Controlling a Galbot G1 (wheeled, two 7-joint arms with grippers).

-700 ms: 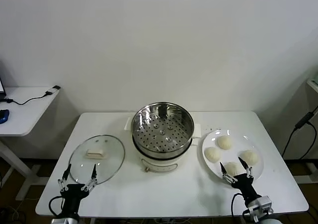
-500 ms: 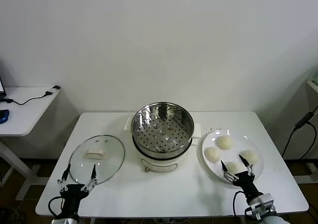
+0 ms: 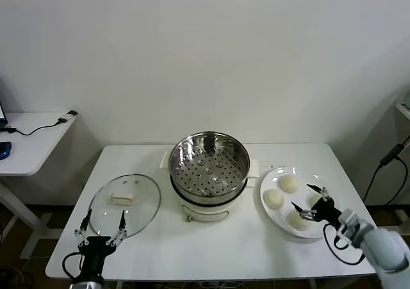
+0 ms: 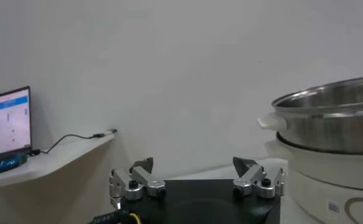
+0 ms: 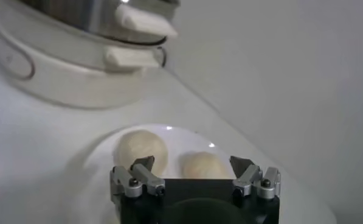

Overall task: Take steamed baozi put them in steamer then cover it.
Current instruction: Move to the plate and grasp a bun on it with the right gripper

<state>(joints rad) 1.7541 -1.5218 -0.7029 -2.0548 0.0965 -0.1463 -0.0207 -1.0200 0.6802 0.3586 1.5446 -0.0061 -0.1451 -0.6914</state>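
The steamer, a shiny pot with a perforated tray on a white base, stands open at the table's middle. It also shows in the left wrist view and the right wrist view. The glass cover lies flat to its left. Baozi lie on a white plate; a fourth is mostly hidden under my right gripper. That gripper is open, low over the plate from its right side. In its wrist view one baozi lies ahead between the fingers, another beside it. My left gripper is open at the cover's near rim.
A white side desk with cables stands off the table's left; a lit screen shows on it in the left wrist view. A black cable hangs at the far right. The table's front edge runs just below my left gripper.
My right arm has swung from the front edge round to the plate's right side, and its gripper now points inward over the baozi. The left arm has not moved.
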